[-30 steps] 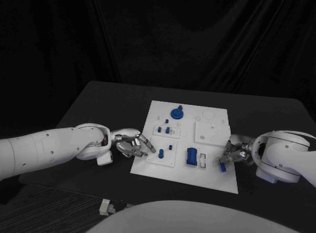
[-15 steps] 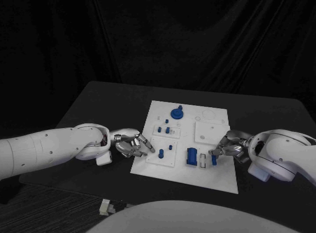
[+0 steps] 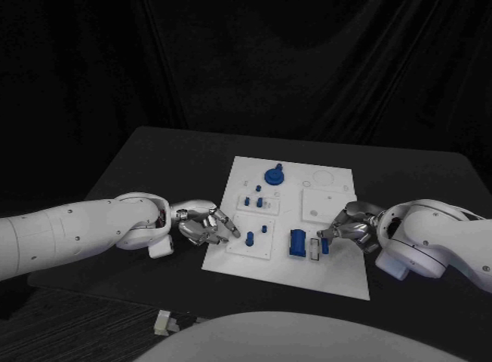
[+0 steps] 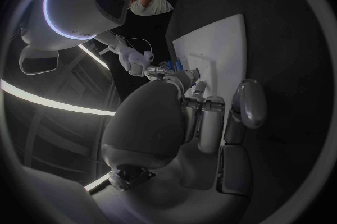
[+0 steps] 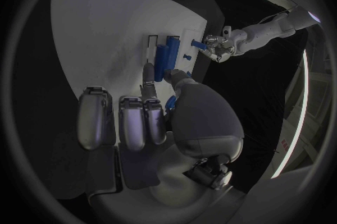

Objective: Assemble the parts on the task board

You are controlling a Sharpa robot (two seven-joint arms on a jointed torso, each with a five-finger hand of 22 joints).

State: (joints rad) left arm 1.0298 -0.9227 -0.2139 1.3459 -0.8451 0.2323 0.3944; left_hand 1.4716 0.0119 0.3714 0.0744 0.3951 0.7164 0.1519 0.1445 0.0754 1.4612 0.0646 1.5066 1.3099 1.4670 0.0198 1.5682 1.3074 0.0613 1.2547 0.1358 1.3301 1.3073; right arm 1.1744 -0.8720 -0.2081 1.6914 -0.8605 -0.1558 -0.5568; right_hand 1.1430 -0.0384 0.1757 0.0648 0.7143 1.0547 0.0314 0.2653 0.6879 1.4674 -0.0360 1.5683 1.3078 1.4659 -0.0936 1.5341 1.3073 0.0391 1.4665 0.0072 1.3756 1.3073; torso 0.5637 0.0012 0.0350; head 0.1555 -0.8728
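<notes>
Black table [image 3: 148, 162], right hand [image 3: 349, 228] gripping part [image 3: 325, 246]

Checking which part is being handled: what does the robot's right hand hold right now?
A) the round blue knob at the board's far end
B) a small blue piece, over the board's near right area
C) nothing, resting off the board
B: the right hand pinches a small blue piece above the task board, beside the tall blue block.

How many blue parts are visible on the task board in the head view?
8, possibly more hidden: big knob at the far end, tiny peg, pair, peg, peg, block, and one in the right hand.
</notes>
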